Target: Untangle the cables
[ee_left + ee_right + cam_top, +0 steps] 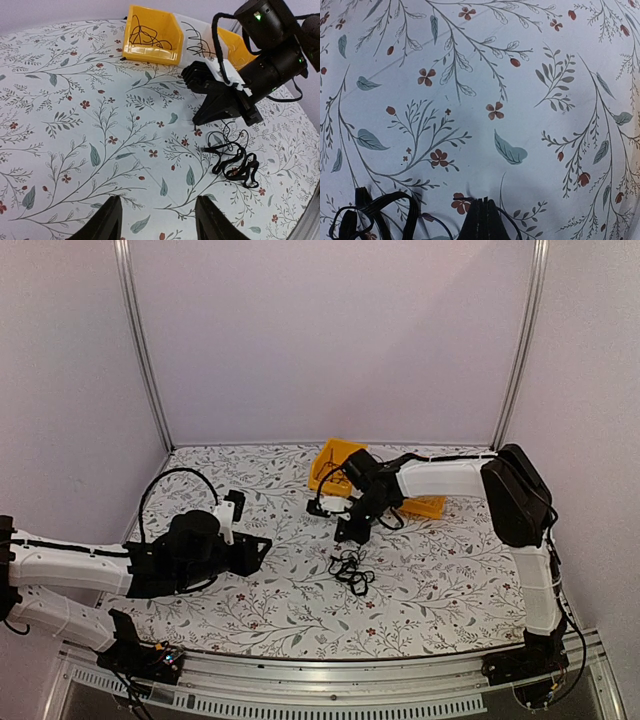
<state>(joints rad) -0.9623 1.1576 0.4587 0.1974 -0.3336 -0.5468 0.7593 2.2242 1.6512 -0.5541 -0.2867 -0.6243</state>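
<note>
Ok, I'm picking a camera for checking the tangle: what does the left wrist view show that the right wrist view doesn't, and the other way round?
Only left wrist: two yellow bins holding loose strands, the whole cable clump, the right end effector seen from outside, and the open left end effector. Only right wrist: the right end effector's shut tips up close, the clump's strands right beside them; whether one is pinched is unclear. Both: the floral tablecloth and the clump.
</note>
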